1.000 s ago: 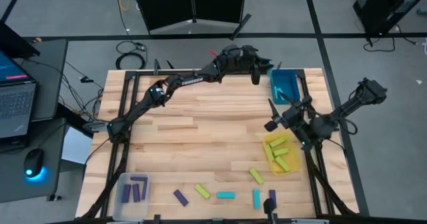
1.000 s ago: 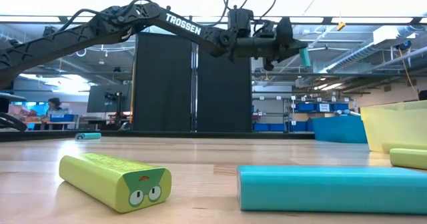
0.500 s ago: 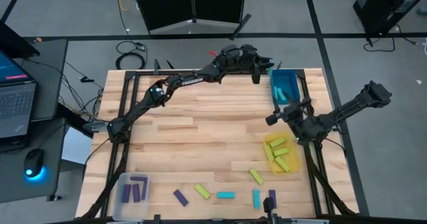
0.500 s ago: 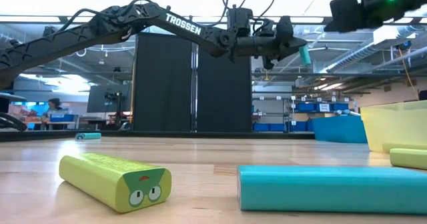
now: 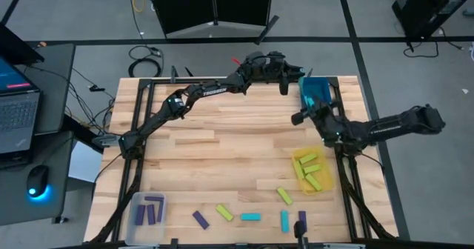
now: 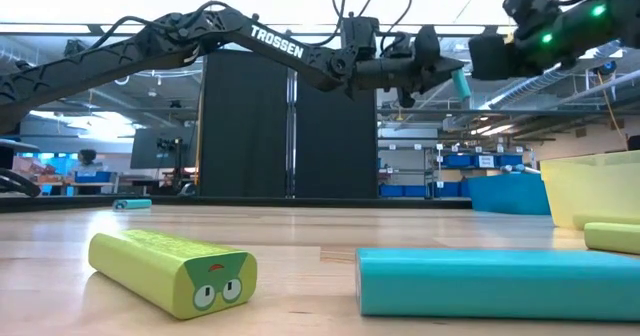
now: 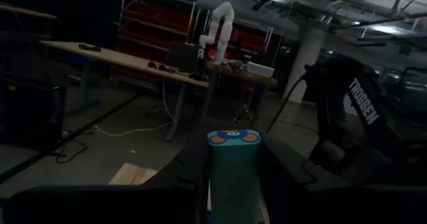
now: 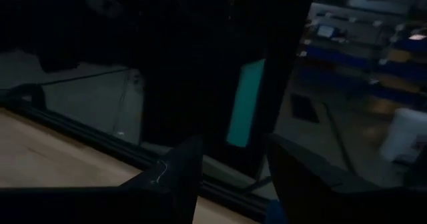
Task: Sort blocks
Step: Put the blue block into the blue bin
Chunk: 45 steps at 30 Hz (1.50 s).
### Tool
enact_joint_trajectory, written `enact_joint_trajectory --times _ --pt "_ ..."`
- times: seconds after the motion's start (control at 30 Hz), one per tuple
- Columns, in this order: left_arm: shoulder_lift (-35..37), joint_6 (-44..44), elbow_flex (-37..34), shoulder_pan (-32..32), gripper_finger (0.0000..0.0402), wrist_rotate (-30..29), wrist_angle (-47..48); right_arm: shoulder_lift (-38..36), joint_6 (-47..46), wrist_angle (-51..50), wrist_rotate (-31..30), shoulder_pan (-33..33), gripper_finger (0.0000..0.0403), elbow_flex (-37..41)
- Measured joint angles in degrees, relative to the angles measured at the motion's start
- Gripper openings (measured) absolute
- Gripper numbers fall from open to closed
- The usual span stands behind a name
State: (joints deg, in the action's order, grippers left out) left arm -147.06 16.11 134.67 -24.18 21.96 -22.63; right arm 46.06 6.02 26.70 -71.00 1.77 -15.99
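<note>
My left gripper [image 5: 295,76] hangs high by the far edge, beside the blue tray [image 5: 317,95], shut on a cyan block [image 7: 233,174]. That block also shows in the low view [image 6: 459,82] and the right wrist view [image 8: 244,104]. My right gripper [image 5: 298,118] is open and empty in the air just near of the blue tray, its fingers [image 8: 181,163] pointing at the held block. Loose blocks lie flat near the near edge: yellow-green [image 5: 224,213], cyan [image 5: 250,217], purple [image 5: 200,219]. My left gripper pinches the cyan block between its two fingers, which lie level and point toward the table's right. The block stands nearly upright across the fingers, lifted clear, its end with the printed face [image 7: 233,138] uppermost. Its lower part sticks out below the fingers.
A yellow tray [image 5: 296,166] at the right holds yellow-green blocks. A clear tray [image 5: 138,198] at the near left holds purple ones. More blocks lie near the near edge: yellow-green [image 5: 284,196], cyan [image 5: 284,220], purple [image 5: 302,219]. Bare wood fills the table's middle.
My right gripper has come down and toward the far edge, ending close to the blue tray and my left gripper. The left arm and its block have kept still.
</note>
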Motion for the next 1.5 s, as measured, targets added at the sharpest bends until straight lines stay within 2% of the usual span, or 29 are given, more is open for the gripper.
enact_joint_trajectory --times 0.1,0.27,0.5,0.87,1.03,1.2,1.37,1.5 --pt "0.00 0.62 0.00 0.00 0.0101 0.01 -0.10 0.01 -3.82 -2.61 5.94 -3.47 0.0175 0.00" --pt "0.00 0.60 0.00 0.00 0.0101 0.19 0.27 0.04 -7.72 -5.49 10.30 -8.44 0.0181 0.00" --pt "0.00 0.64 0.00 0.06 0.0101 0.19 -0.21 0.14 -7.97 -5.44 17.13 -13.59 0.0196 0.00" --pt "0.00 0.69 0.00 0.85 0.0101 0.19 -0.17 2.13 -6.34 -1.60 24.69 -21.01 0.0192 0.00" --pt "0.00 0.69 0.00 1.16 0.0101 0.19 -0.15 3.77 -5.96 -0.79 25.79 -23.11 0.0184 -1.54" --pt "0.00 1.94 0.00 1.09 0.0101 0.23 -0.13 5.04 -4.87 -0.77 25.86 -23.75 0.0152 -3.02" --pt "0.00 2.39 0.00 1.06 0.0101 -0.25 -0.22 5.02 -4.60 -0.73 24.59 -23.82 0.0074 -3.23" --pt "0.00 2.35 0.00 1.05 0.0100 0.13 -0.10 5.05 -4.18 -0.85 23.72 -23.53 0.0070 -3.26"
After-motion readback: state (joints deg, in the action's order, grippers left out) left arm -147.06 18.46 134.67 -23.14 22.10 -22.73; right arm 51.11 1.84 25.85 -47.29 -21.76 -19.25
